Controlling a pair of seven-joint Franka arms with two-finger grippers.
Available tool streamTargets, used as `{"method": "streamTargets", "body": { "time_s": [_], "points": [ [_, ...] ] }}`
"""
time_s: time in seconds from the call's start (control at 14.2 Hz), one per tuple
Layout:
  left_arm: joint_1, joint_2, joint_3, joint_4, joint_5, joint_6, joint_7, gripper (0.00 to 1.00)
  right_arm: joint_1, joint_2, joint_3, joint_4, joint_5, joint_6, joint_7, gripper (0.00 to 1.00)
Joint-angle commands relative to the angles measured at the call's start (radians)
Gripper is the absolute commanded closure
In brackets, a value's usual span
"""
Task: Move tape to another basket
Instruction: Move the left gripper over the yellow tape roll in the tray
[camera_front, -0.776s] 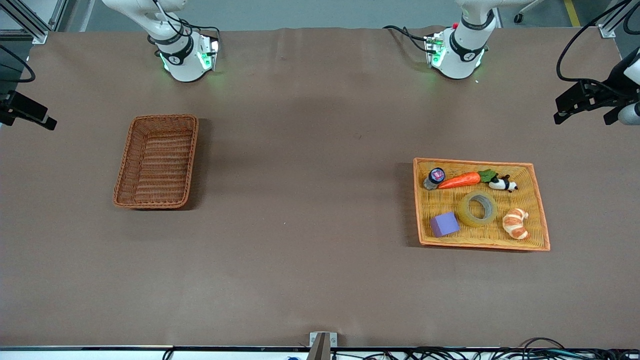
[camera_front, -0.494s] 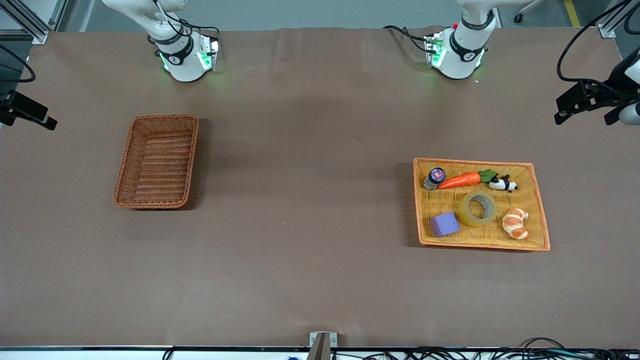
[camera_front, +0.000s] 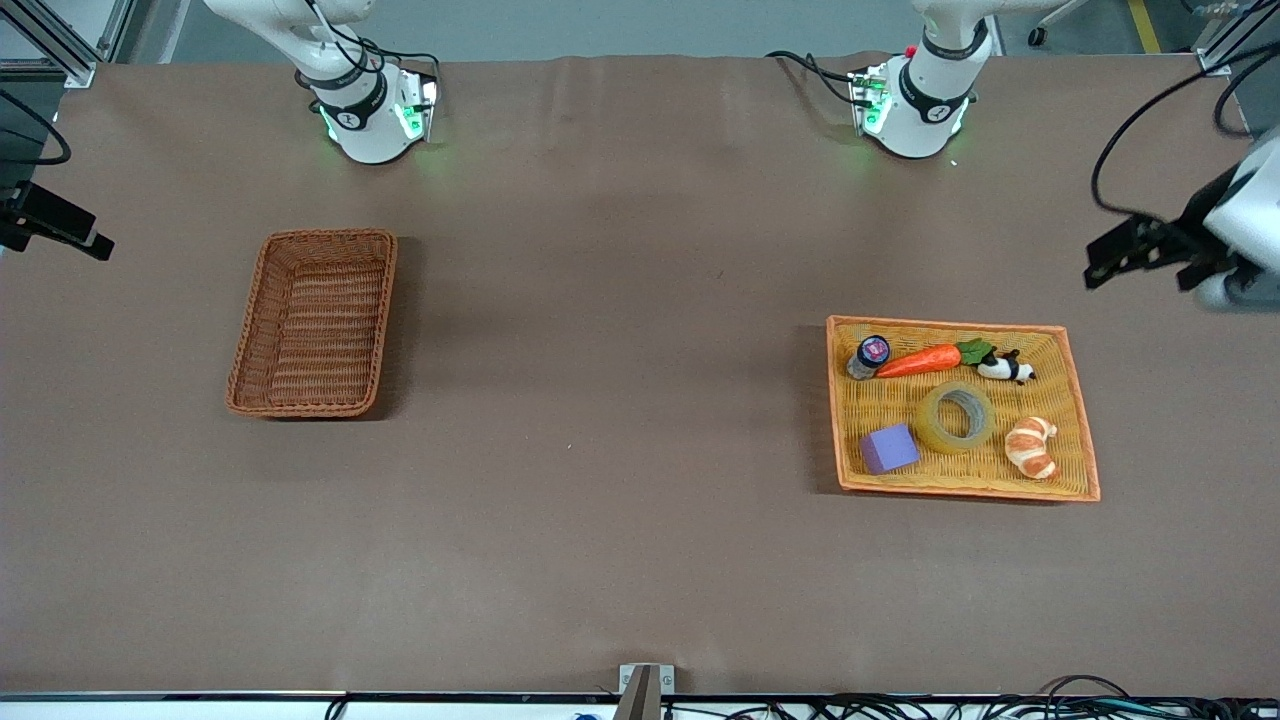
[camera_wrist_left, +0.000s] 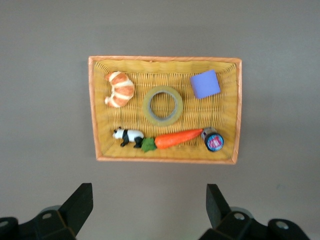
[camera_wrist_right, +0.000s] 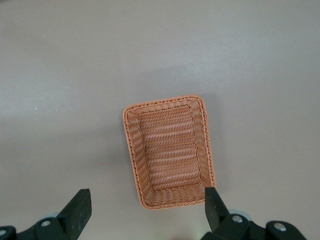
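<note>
Front view: high camera at table edge facing robot bases, looks steeply down, covers whole table (camera_front: 620, 560), edge to edge.
Left wrist view: looks straight down from well above, frames whole orange tray (camera_wrist_left: 94, 107) toward left arm's end; open fingertips (camera_wrist_left: 80, 200) at frame edge.
Right wrist view: same downward pose, frames whole basket (camera_wrist_right: 131, 137) toward right arm's end.
Overlap: front shares orange tray (camera_front: 1075, 400) with left wrist, basket (camera_front: 250, 330) with right wrist; wrist views share nothing.

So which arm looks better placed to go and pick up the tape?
The left arm, probably: its open gripper hangs up by the orange tray holding the tape. The right gripper waits over the basket.
</note>
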Motion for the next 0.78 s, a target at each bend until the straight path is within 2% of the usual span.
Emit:
{"method": "streamTargets", "body": {
  "time_s": [0.0,0.56,0.71],
  "points": [
    [0.001,0.013,-0.002,-0.141,0.004,0.176,0.012,0.00,-0.002,-0.009,0.001,-0.007,0.011,-0.002,-0.011,0.00],
    [0.041,0.131,0.003,-0.406,0.006,0.562,0.008,0.00,-0.001,-0.009,0.001,-0.007,0.011,-0.002,-0.011,0.00],
    [0.041,0.170,0.004,-0.448,0.006,0.650,0.009,0.00,-0.001,-0.009,0.001,-0.007,0.011,-0.002,-0.011,0.00]
  ]
}}
